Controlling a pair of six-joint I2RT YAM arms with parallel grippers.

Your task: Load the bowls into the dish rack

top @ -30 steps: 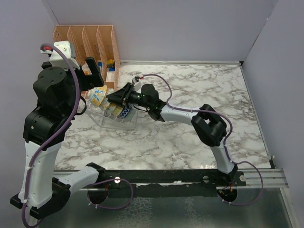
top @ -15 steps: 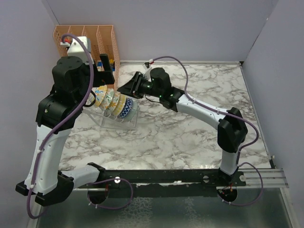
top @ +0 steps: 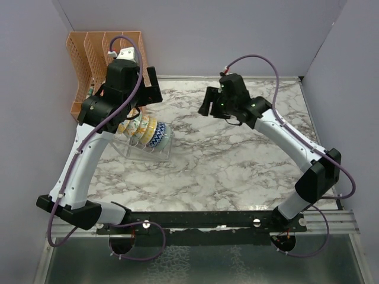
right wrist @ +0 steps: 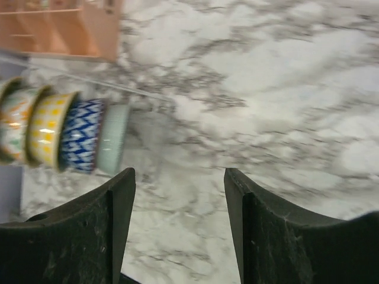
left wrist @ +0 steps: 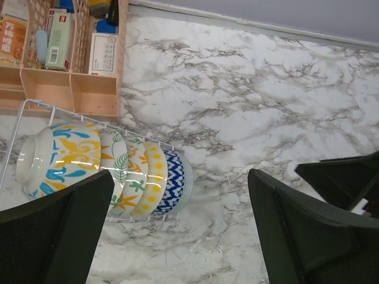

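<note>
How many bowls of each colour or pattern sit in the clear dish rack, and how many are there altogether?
Blue-and-yellow floral bowl: 1
Green-and-orange leaf bowls: 2
Yellow dotted bowl: 1
Blue-and-white zigzag bowl: 1
Pale green bowl: 1
Total: 6

No lettering is legible anywhere on the counter (left wrist: 266, 89). Boxes standing in the orange file organiser (left wrist: 98, 94) carry print: a white box (left wrist: 103, 53) with dark lines of type and a green box (left wrist: 59, 41) with a red patch at its top. All of it is too small to make out.
</note>
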